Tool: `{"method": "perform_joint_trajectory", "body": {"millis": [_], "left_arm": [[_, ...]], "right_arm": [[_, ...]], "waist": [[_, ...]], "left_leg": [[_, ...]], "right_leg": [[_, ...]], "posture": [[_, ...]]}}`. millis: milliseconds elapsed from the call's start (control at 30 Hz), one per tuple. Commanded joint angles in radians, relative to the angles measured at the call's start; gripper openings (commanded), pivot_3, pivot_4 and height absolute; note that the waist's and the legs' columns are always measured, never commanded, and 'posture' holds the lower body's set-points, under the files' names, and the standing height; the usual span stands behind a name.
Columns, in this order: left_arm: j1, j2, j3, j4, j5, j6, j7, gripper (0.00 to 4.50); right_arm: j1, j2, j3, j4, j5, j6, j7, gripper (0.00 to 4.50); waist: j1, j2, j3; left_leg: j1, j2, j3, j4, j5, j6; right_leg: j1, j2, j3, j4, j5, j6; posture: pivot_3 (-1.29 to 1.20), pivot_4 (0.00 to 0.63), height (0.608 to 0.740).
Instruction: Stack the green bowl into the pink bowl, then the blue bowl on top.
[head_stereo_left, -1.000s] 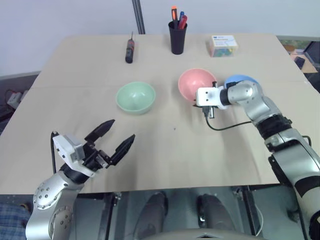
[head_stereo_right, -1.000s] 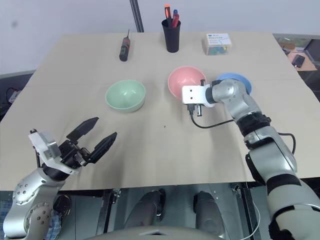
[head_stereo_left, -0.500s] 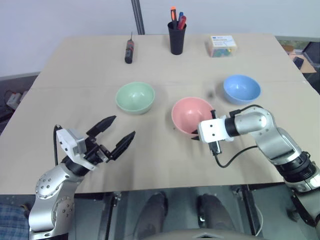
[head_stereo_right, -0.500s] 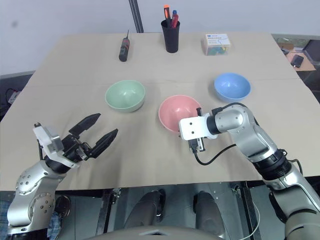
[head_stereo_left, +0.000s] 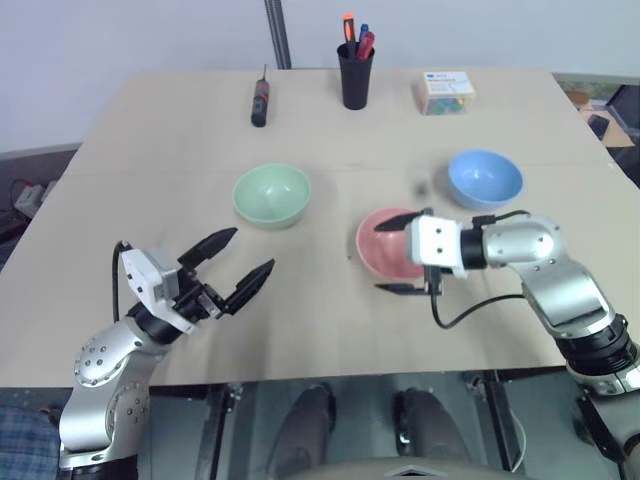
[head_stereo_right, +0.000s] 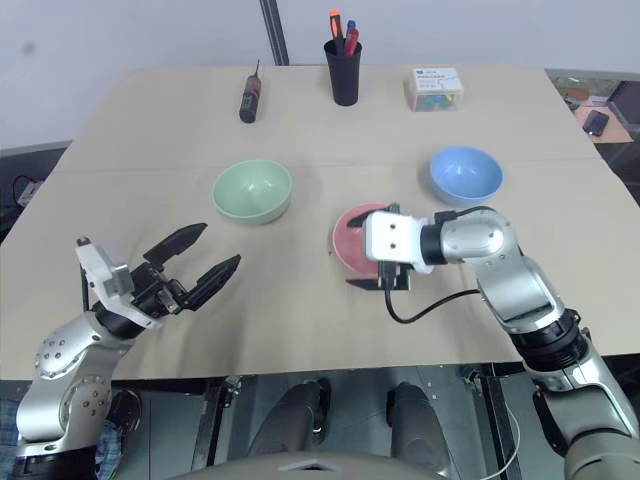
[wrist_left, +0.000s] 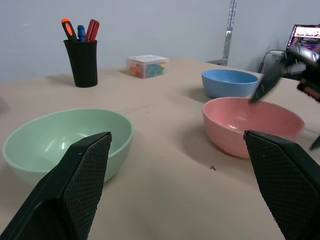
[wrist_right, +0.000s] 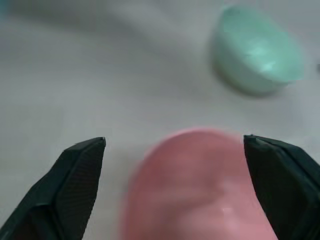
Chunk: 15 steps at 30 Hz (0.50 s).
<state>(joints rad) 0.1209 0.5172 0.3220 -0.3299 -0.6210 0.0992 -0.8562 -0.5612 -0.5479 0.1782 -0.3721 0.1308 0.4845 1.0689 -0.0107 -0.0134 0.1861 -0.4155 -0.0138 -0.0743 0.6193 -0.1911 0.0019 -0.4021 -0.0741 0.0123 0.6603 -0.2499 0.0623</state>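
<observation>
- Right gripper (head_stereo_left: 399, 251): spread, empty, fingers straddling pink bowl (head_stereo_left: 385, 247); a withdrawing finger could snag its rim.
- Left gripper (head_stereo_left: 240, 266): open, empty; green bowl (head_stereo_left: 271, 194) ahead, risks being nudged.

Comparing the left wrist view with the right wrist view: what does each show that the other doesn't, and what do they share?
Left wrist view alone: the blue bowl, a black pen cup, a clear box of colourful bits, and the open right tool at the pink bowl's far rim. Right wrist view alone: nothing extra. Shared: the pink bowl and the green bowl, standing apart on the table.
</observation>
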Motion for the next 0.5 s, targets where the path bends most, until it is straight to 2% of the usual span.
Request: {"method": "perform_joint_trajectory", "body": {"millis": [33,167,300,500], "left_arm": [[-0.021,0.027,-0.012,0.016,0.018,0.011,-0.007,4.5],[-0.085,0.06,-0.05,0.06,0.066,0.068,0.03,4.5],[-0.229,0.094,-0.072,0.173,0.134,0.112,0.085,4.5],[-0.415,0.151,-0.129,0.313,0.223,0.119,0.078,4.5]], "right_arm": [[-0.027,0.02,-0.174,-0.111,0.194,0.185,-0.062,4.45],[0.067,-0.029,-0.364,-0.152,0.37,0.301,-0.073,4.45],[0.233,-0.08,-0.495,-0.136,0.433,0.26,-0.039,4.45],[0.39,-0.129,-0.558,-0.085,0.436,0.152,0.017,4.45]], "waist": [[-0.001,0.0,0.0],[0.006,-0.001,0.0],[0.011,-0.001,-0.001],[0.0,-0.001,-0.001]], "left_leg": [[0.0,0.0,0.0,0.0,0.0,0.0],[-0.001,0.0,-0.001,0.0,0.0,0.0],[-0.001,-0.001,0.0,0.0,0.0,0.0],[0.0,0.0,0.001,0.0,0.0,0.0]], "right_leg": [[0.0,0.0,0.0,0.0,0.0,0.0],[0.0,0.0,-0.001,0.0,0.0,0.0],[0.001,0.0,-0.001,-0.001,0.0,0.0],[0.001,0.001,0.0,0.001,0.0,0.0]], "posture": [[0.0,0.15,0.74],[0.0,0.15,0.74],[0.0,0.15,0.74],[0.0,0.15,0.74]]}}
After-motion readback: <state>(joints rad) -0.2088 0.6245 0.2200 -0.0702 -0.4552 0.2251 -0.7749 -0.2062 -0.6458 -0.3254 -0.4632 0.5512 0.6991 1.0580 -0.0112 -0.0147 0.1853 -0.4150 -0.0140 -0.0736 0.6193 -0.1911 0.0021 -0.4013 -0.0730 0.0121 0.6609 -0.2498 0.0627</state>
